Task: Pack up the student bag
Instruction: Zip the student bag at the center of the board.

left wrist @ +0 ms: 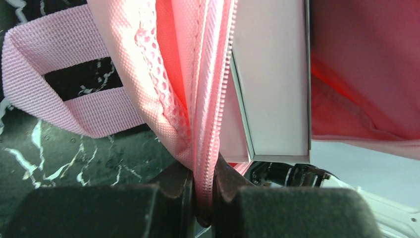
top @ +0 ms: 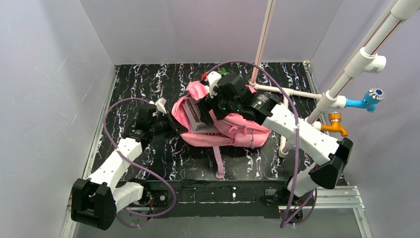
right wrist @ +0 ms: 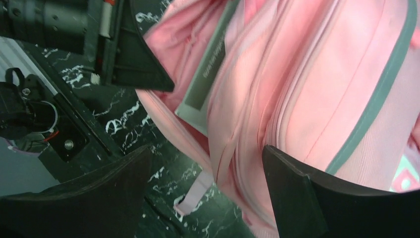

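Bag [top: 237, 131] lies mid-desk, mouth facing the left edge, left tool [left wrist: 203, 198] pinching its zipper rim beside a half-inserted book [top: 195, 116], right tool [right wrist: 208, 173] wide open just above that book.

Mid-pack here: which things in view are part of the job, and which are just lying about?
Part of the job:
- student bag
- grey-white book, partly in its opening
- left gripper, pinching the bag's zipper edge
- right gripper, open over the bag

Lying about:
- white pipe frame
- blue tap
- orange tap
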`<state>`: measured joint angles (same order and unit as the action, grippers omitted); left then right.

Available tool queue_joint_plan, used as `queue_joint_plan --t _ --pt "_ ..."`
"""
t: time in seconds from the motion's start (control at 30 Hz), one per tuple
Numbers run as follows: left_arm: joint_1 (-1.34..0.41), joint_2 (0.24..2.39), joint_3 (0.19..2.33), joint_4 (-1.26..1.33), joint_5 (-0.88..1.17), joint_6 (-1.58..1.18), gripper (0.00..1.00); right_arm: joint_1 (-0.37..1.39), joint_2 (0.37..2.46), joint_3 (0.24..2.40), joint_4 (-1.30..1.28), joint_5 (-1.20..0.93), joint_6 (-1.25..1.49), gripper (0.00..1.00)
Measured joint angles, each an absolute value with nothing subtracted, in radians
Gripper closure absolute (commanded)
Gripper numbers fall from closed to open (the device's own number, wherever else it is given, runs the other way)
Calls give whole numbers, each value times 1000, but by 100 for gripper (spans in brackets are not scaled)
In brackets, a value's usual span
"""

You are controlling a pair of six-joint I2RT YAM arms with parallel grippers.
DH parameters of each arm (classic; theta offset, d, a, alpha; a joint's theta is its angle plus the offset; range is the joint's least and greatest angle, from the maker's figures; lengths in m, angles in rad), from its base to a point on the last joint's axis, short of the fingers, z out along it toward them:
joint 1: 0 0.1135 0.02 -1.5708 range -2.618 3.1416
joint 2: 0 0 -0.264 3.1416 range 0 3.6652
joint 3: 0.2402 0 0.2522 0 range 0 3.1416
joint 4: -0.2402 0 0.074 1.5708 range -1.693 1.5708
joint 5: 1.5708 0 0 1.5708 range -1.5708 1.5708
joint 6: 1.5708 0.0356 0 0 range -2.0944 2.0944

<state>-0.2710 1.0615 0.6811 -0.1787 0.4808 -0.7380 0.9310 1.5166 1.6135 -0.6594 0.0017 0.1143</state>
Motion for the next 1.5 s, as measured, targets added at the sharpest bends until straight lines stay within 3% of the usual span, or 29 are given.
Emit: queue_joint_plan --t 0.1,0.3,0.5,0.57,0.63,0.67,0.93,1.17,1.4,1.5 --pt "-265 1079 684 -133 513 -774 100 932 1478 1613 -754 57 162 2" --pt "-254 1116 696 -122 532 -812 100 1060 1409 1605 -925 227 269 2" --pt "-250 1122 701 -121 550 -834 100 1154 1148 1285 -854 302 376 2" --pt "-250 1122 702 -120 556 -845 100 1153 1069 1173 -802 320 407 15" --pt "-249 1122 702 -119 560 -855 100 1153 1029 1065 -724 347 433 42" --pt "-248 1122 702 -120 562 -861 100 1155 1028 1022 -682 363 443 48" --pt "-246 1122 719 -137 565 -873 100 1159 1176 875 -443 557 503 49" --pt "-246 1122 720 -142 568 -875 100 1159 1241 872 -393 730 572 47" --pt "-244 1122 722 -144 571 -875 100 1161 1261 860 -384 798 631 63" --pt "-244 1122 722 -144 571 -874 100 1161 1266 847 -378 810 646 59"
